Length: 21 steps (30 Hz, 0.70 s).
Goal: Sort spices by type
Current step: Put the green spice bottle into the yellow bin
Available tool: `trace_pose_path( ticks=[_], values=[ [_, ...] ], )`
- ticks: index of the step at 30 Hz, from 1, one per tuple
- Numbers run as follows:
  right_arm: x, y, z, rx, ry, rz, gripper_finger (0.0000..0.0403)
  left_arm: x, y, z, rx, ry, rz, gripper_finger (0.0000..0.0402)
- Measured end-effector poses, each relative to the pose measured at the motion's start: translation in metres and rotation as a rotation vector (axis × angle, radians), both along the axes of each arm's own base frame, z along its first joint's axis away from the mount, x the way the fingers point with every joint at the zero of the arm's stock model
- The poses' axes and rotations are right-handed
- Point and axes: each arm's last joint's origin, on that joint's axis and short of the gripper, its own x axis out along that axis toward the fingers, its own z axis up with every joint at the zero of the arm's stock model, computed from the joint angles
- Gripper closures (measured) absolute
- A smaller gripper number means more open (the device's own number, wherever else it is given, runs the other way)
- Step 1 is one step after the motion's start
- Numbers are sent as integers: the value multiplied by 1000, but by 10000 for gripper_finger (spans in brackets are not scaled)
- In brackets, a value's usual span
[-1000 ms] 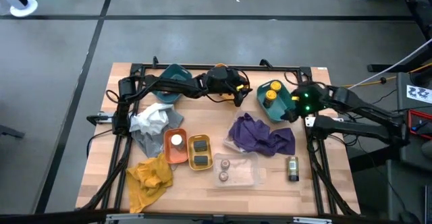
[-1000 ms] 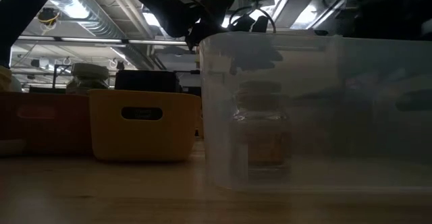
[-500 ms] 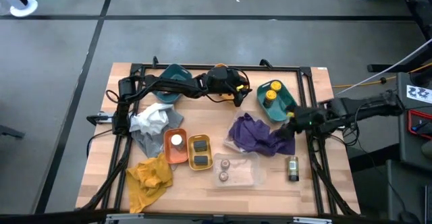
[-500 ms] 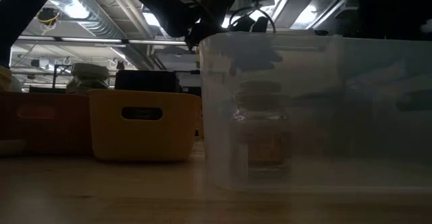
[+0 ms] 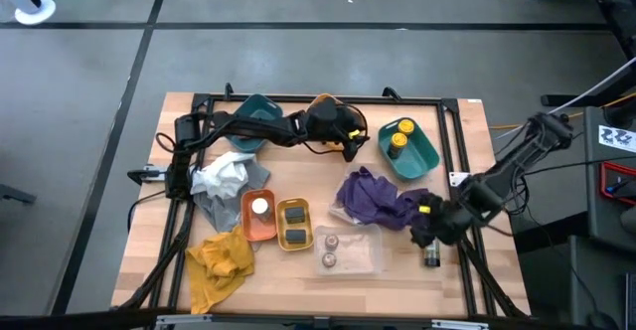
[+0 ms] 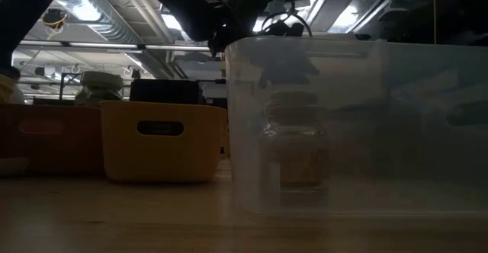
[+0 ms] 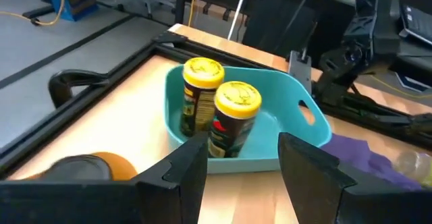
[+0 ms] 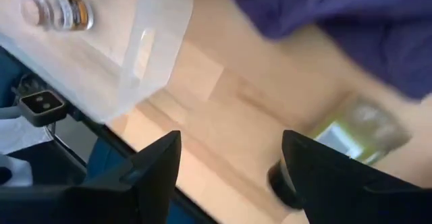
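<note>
Two yellow-lidded spice jars (image 7: 216,113) stand upright in a teal tray (image 5: 422,161) at the far right. My left gripper (image 7: 243,173) hovers open just left of that tray, and the jars stand beyond its fingertips. A black-lidded jar (image 8: 351,140) lies on its side on the table near the right edge. My right gripper (image 5: 429,231) hangs open above this jar (image 5: 430,258), pointing steeply down. A clear tray (image 5: 350,252) holds two small jars. A white-lidded jar sits in the orange tray (image 5: 258,214), and two dark tins in the yellow tray (image 5: 293,223).
A purple cloth (image 5: 383,199) lies bunched between the teal tray and the clear tray. A white-grey cloth (image 5: 224,181) and a yellow cloth (image 5: 221,260) lie at the left. A second teal tray (image 5: 256,121) stands at the far edge. A black frame rims the table.
My right gripper has swung from beside the teal tray toward the table's near edge, past the purple cloth, turning as it went. It now hangs over the lying black-lidded jar. No jar or tray has moved.
</note>
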Motion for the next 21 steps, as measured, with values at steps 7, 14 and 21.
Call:
trace_pose_path(
  ticks=[7,14,21],
  values=[
    [-6,33,7,-7,46,-70,143,3,-12,0,28,6,-38,235],
    [-13,59,-14,-21,246,-132,143,5,-21,0,31,5,-59,235],
    [-13,71,-30,-65,301,-174,143,6,-26,0,31,5,-70,235]
  ],
)
